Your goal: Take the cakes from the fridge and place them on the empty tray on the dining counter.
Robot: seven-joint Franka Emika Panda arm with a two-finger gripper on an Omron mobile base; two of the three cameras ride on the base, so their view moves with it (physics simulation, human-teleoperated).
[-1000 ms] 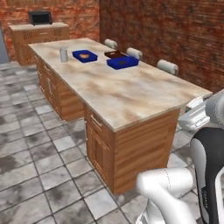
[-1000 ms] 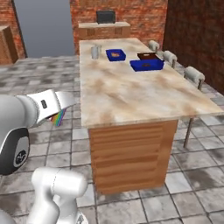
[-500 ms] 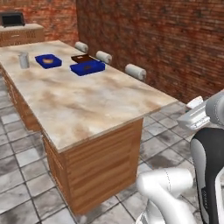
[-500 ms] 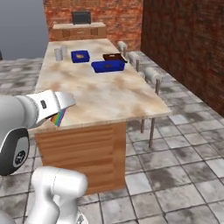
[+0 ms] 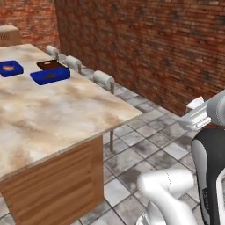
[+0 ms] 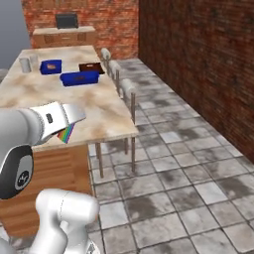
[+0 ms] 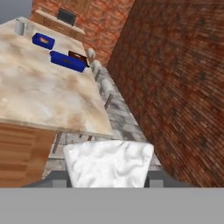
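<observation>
Since the earlier frames our base has swung right, so the counter point(image 5: 57, 110) now lies to our left (brick wall point(image 6: 198, 59) ahead and to the right) and its left side has slid out of the left base view. We see the brown tray point(image 6: 91, 68) far down the counter, beyond a blue tray point(image 6: 79, 78) and just beside it. Our gripper point(image 6: 67, 130) is clamped on the rainbow cake point(image 7: 109, 162), short of the counter's near corner.
</observation>
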